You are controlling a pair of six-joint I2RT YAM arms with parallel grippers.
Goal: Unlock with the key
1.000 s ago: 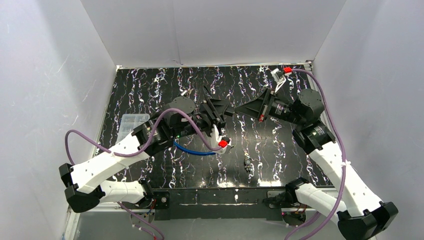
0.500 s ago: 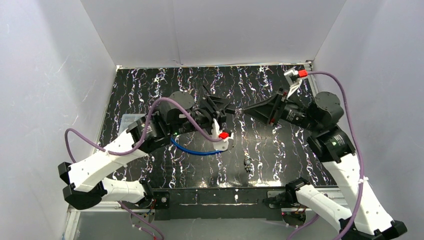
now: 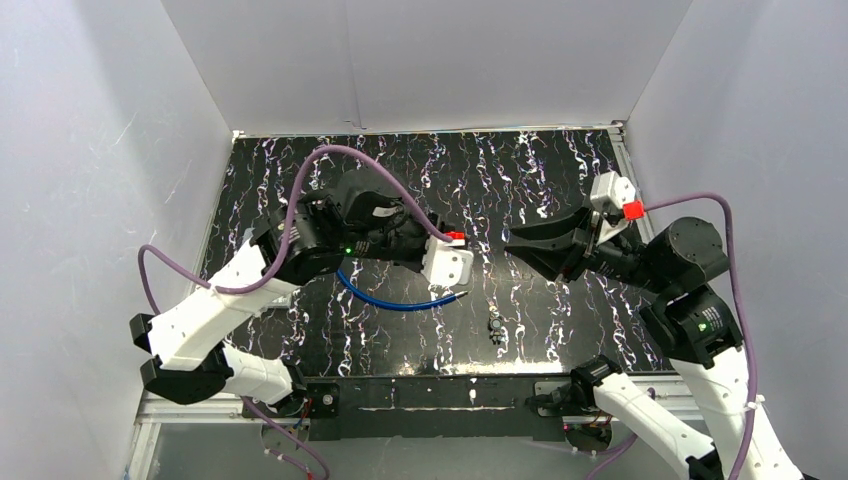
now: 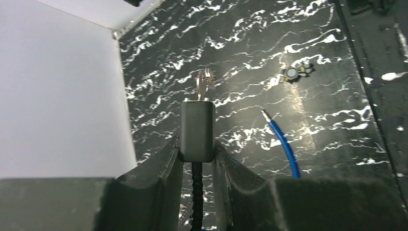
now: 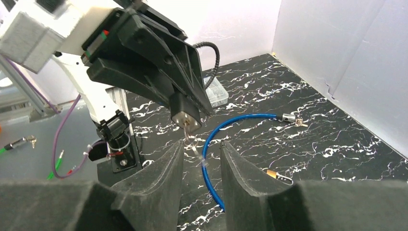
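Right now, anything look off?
Key sticks out of the lock clamped in the left gripper, but nothing grips it: the right gripper is open, short of it. A blue cable lies loose on the table.

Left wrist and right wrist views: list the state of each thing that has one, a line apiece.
left gripper: shut on the lock body.
right gripper: open, holding nothing.
lock body: clamped between the left fingers, held above the table.
key: inserted in the lock body, sticking out of its end, not gripped.
blue cable: lying on the table, its metal-tipped end free.
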